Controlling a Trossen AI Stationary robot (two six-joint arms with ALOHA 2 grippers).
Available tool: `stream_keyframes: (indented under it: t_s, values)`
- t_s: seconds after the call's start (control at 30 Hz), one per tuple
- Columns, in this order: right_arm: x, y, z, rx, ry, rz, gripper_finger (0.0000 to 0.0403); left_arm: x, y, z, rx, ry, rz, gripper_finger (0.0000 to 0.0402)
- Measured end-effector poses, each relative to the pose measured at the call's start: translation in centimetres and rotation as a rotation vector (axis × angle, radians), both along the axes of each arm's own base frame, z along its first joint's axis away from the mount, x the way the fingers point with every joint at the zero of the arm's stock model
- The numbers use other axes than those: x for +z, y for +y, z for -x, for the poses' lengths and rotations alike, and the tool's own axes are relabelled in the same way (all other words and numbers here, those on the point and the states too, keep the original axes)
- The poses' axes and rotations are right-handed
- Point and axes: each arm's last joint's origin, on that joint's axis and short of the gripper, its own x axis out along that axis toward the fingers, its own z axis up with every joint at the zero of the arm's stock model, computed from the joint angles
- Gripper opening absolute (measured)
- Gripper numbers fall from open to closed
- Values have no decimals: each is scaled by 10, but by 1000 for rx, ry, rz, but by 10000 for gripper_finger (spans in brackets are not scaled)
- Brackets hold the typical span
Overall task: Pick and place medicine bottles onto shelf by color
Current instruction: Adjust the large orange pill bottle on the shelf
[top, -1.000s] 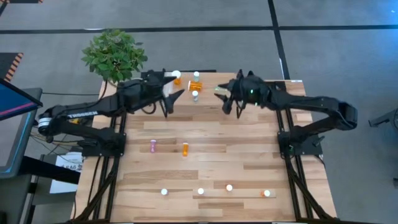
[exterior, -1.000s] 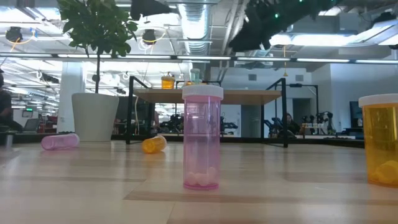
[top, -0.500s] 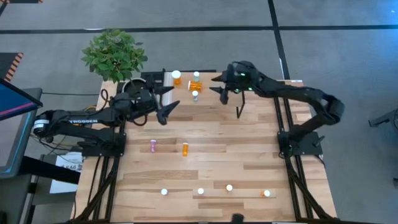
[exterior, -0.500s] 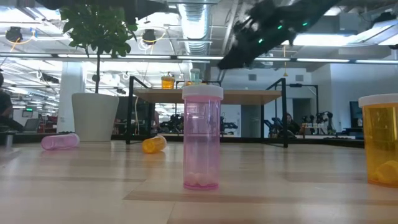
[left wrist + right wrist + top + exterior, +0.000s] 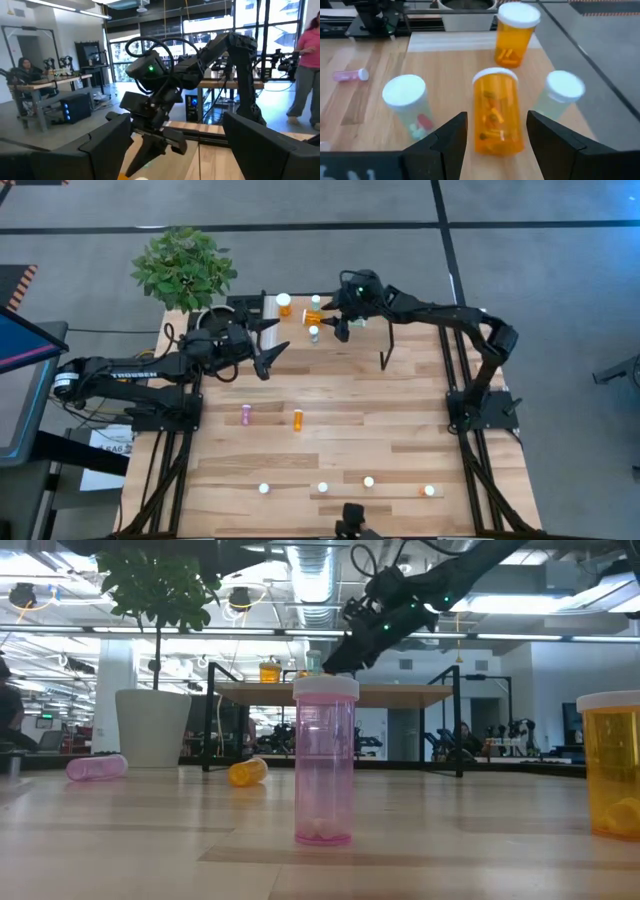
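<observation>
Four bottles are on the shelf (image 5: pixel 340 299) at the table's far edge: an orange bottle (image 5: pixel 498 111) on its side in the middle, a second orange one (image 5: pixel 514 34) behind it, and pale green ones (image 5: pixel 409 106) on either side. The right gripper (image 5: pixel 327 319) hangs over the middle bottle, fingers (image 5: pixel 451 138) apart on either side of it, not gripping. The left gripper (image 5: pixel 267 346) waits beside the shelf, open and empty. A pink bottle (image 5: pixel 246 414) and an orange one (image 5: pixel 297 419) lie mid-table; four more stand along the near edge. A potted plant (image 5: pixel 183 267) is at the far left corner
</observation>
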Motion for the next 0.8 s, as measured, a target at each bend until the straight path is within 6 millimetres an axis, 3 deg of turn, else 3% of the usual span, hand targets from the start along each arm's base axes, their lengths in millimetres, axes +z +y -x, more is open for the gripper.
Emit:
stream_keyframes:
  t_s: [0.27,0.8]
  values:
    - [-10,0,-3,-5,32,-44,226,-2,3,0,24,32,-7,306]
    - [-9,1,-4,-40,17,-80,226,-3,5,1,30,37,6,306]
